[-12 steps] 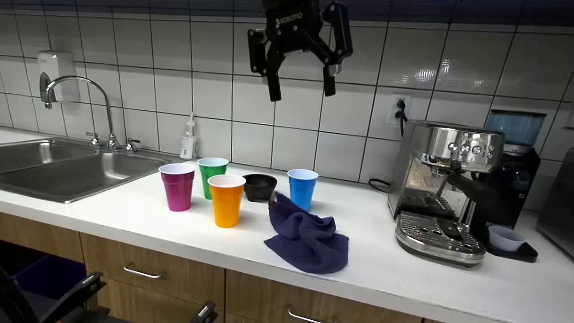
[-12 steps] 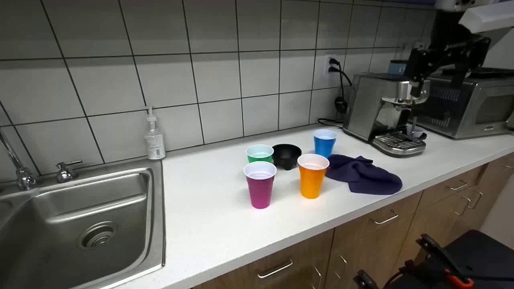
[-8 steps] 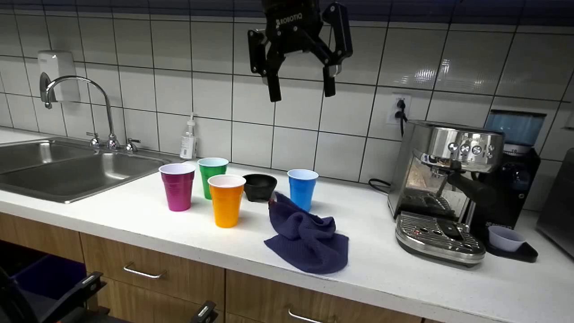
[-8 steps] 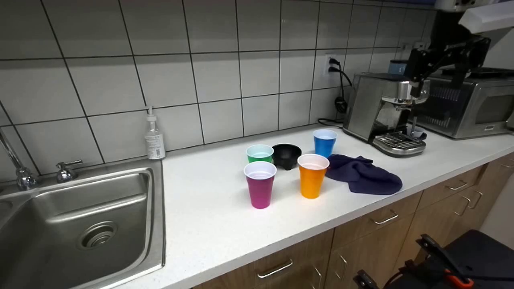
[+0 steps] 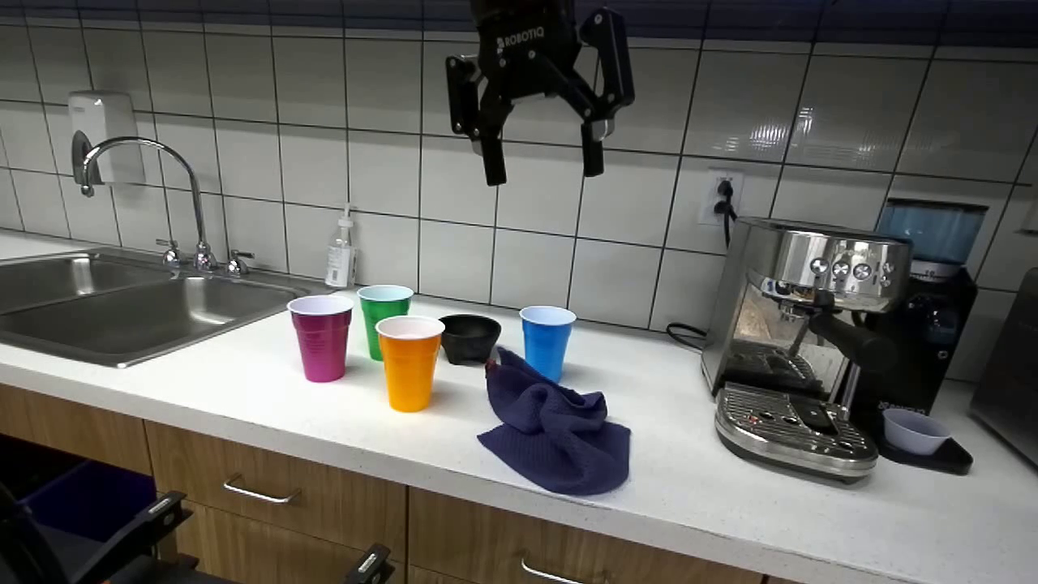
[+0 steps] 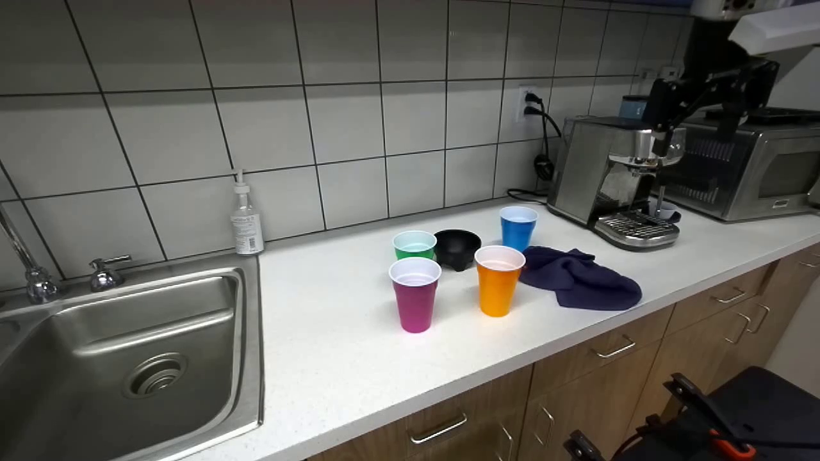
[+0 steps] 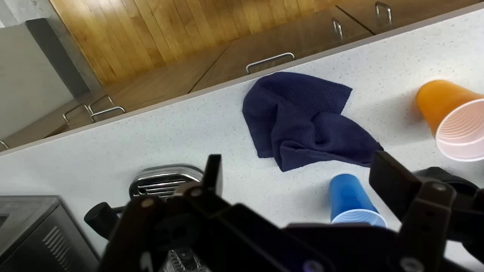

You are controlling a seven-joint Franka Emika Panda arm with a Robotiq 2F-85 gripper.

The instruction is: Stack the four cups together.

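Crumpled navy cloth (image 5: pixel 559 434) on a white surface (image 5: pixel 665 462), black bowl (image 5: pixel 470 339), pump bottle (image 5: pixel 340 261) beside a steel sink (image 6: pixel 147 333), espresso machine (image 5: pixel 787 312) near a microwave (image 6: pixel 737 173), tiled wall (image 5: pixel 535 268), wooden drawers (image 5: pixel 316 466)

The orange plastic tumbler (image 5: pixel 409 369) stands upright on the worktop (image 5: pixel 673 454), mouth up, tapering toward its base; the wrist view shows rings of ridges on its pale inside. The purple plastic tumbler (image 5: pixel 322 345), upright and whitish within, stands apart from the orange one, to its left in both exterior views. The green plastic tumbler (image 5: pixel 377 310), upright and pale inside, stands behind the orange one and leftward, partly hidden in both. The blue plastic tumbler (image 5: pixel 546 345), also upright, stands behind the orange one and to its right.
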